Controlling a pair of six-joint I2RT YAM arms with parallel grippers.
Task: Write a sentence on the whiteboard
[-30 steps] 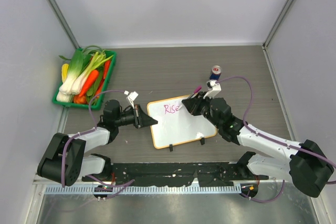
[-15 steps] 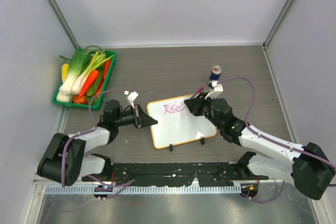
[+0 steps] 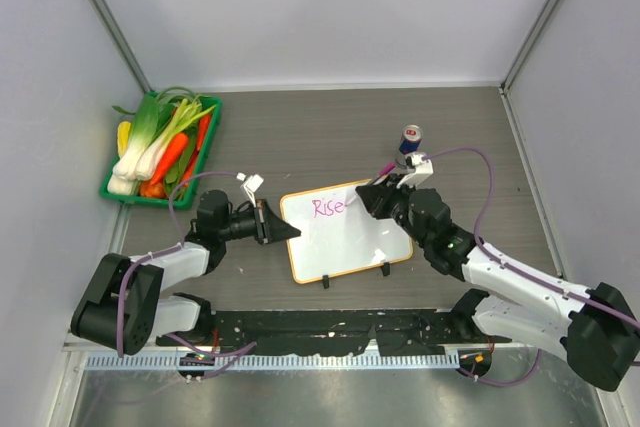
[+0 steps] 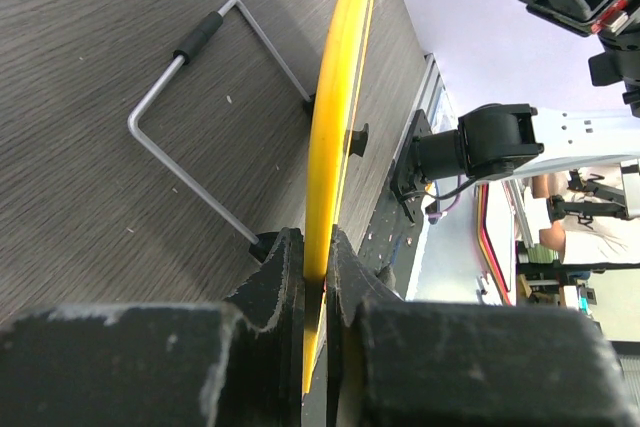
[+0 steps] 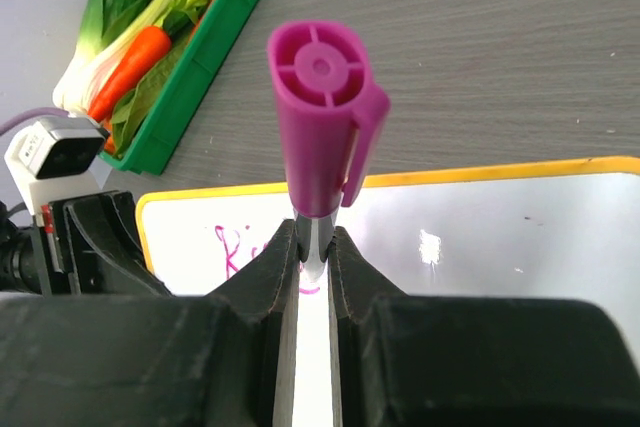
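Note:
The whiteboard (image 3: 352,243), white with an orange-yellow frame, lies tilted on the table in the top view. My left gripper (image 3: 283,229) is shut on its left edge. The left wrist view shows that edge (image 4: 338,97) pinched between the fingers (image 4: 280,272). The sentence (image 3: 327,208) reads "Rise" in pink near the board's top left; in the right wrist view its start (image 5: 230,247) shows. My right gripper (image 3: 366,198) is shut on a magenta marker (image 5: 320,117), held slanted over the board (image 5: 490,237) just right of the writing. The marker's tip sticks out past the fingers.
A green tray (image 3: 150,200) of vegetables sits at the far left. A blue and red can (image 3: 411,137) stands behind the right gripper. A bent wire stand (image 4: 195,137) lies under the board. Grey enclosure walls close in on three sides.
My right gripper with the marker has shifted slightly to the right along the board's top edge. The left gripper and the whiteboard have not moved.

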